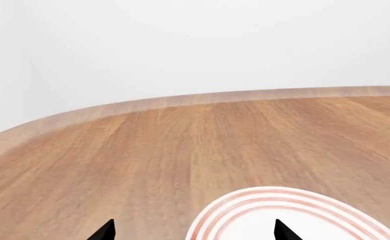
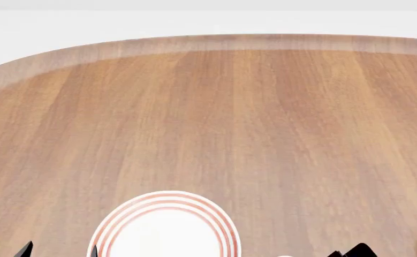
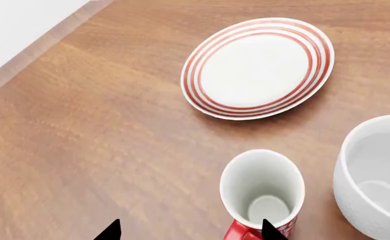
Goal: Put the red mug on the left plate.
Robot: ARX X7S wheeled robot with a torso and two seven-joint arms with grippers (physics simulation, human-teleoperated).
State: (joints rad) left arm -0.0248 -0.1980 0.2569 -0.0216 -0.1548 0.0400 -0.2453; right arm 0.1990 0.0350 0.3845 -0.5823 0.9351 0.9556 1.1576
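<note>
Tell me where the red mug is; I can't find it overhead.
Only the right wrist view shows the red mug, upright on the table beside the white mug, near a striped plate.

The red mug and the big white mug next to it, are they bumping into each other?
Apart. In the right wrist view a strip of brown table shows between the red mug and the white mug.

No lettering anywhere to call out: not a word, number, brand or sign shows in any of the three views.
</note>
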